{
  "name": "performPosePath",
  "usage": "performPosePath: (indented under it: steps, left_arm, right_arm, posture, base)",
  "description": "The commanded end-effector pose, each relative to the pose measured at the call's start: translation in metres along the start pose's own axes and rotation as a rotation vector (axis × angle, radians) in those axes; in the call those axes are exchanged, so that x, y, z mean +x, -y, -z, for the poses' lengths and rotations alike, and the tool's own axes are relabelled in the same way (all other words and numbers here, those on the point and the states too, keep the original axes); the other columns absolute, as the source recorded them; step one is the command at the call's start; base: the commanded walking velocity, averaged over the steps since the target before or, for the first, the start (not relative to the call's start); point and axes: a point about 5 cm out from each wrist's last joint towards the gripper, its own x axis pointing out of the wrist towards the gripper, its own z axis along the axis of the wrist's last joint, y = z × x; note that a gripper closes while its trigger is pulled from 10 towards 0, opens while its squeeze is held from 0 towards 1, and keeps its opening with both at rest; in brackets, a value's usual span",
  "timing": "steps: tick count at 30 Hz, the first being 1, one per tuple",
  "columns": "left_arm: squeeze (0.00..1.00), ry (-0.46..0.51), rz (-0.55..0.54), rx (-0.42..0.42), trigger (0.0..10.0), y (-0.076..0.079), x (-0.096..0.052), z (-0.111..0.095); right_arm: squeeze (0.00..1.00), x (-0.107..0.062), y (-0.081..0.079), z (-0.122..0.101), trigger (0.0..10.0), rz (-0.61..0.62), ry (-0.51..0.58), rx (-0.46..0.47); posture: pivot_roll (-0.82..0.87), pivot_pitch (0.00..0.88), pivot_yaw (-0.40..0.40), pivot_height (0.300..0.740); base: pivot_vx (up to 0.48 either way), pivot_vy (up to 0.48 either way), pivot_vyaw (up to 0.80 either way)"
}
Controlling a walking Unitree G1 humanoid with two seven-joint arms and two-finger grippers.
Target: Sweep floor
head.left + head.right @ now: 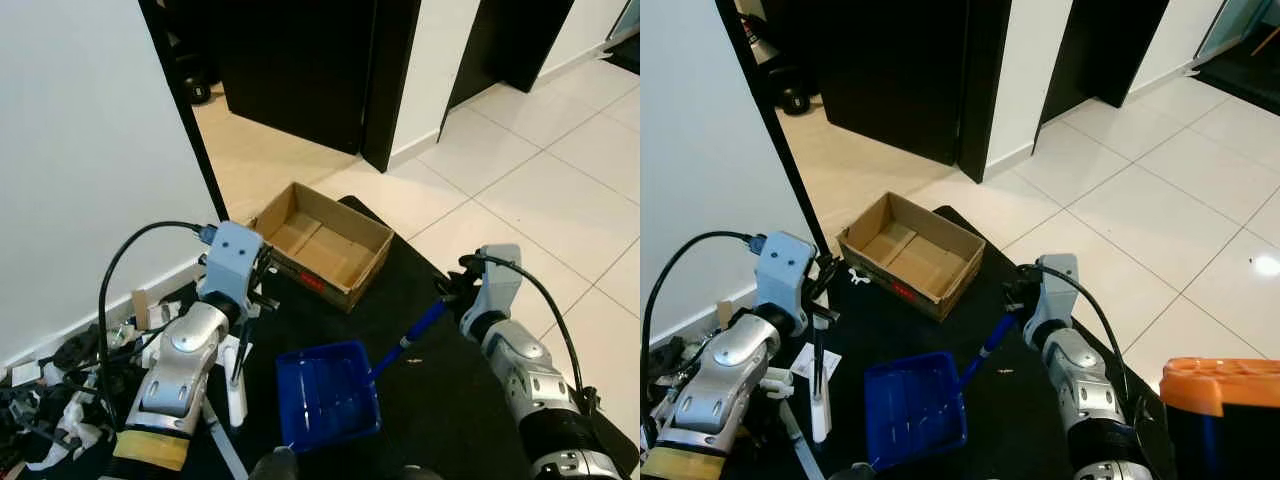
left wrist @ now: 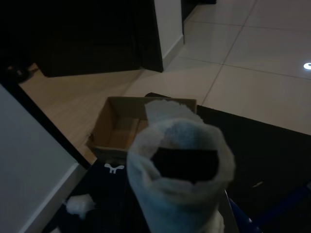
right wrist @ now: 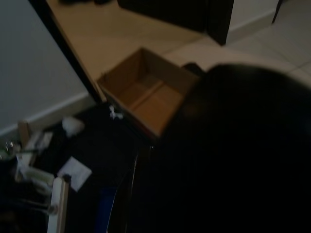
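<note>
A blue dustpan (image 1: 328, 392) lies flat on a black mat (image 1: 420, 400). Its blue handle (image 1: 412, 333) runs up to my right gripper (image 1: 447, 300), which is shut on it. My left gripper (image 1: 240, 368) points forward over the mat's left side, shut on a white brush (image 1: 237, 398) that stands upright beside the pan. In the left wrist view the brush's white end (image 2: 177, 160) sits close before the lens. A small light scrap (image 1: 1006, 371) lies on the mat right of the dustpan handle. Another white scrap (image 1: 861, 279) lies by the box.
An open, empty cardboard box (image 1: 322, 243) sits at the mat's far edge. Cables and white clutter (image 1: 60, 390) pile along the white wall at left. Dark doorways (image 1: 300, 60) stand behind, pale tiles (image 1: 540, 190) spread right. An orange-topped object (image 1: 1225, 385) is at my right.
</note>
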Motion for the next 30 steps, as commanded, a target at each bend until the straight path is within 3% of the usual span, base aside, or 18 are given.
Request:
performPosePath:
  steps: [1, 11, 19, 23, 30]
  left_arm:
    - [0.0, 0.019, 0.007, 0.024, 10.0, 0.005, -0.001, -0.002]
    - [0.0, -0.001, 0.009, 0.025, 10.0, 0.009, -0.003, 0.004]
    - [0.0, -0.016, 0.008, 0.03, 10.0, 0.008, -0.008, 0.007]
    - [0.0, -0.007, -0.006, 0.032, 10.0, 0.003, -0.006, 0.004]
    - [0.0, -0.005, -0.016, 0.034, 10.0, -0.001, -0.005, 0.003]
  right_arm:
    - [0.0, 0.0, 0.001, 0.01, 10.0, 0.021, -0.053, -0.016]
    - [0.0, 0.005, -0.001, 0.029, 10.0, 0.068, -0.137, 0.035]
    - [0.0, 0.007, -0.001, 0.023, 10.0, 0.069, -0.074, 0.008]
    - [0.0, 0.01, -0.002, 0.003, 10.0, 0.036, 0.0, -0.077]
    - [0.0, 0.012, -0.002, -0.013, 10.0, -0.035, 0.037, -0.191]
  posture:
    - [0.14, 0.094, -0.02, 0.74]
    - [0.16, 0.102, -0.014, 0.74]
    - [0.16, 0.104, -0.01, 0.74]
    - [0.16, 0.101, -0.01, 0.74]
    - [0.15, 0.097, -0.014, 0.74]
  base:
    - [0.0, 0.0, 0.0]
    - [0.0, 0.0, 0.0]
    - [0.0, 0.0, 0.0]
    - [0.0, 0.0, 0.0]
    - [0.0, 0.0, 0.0]
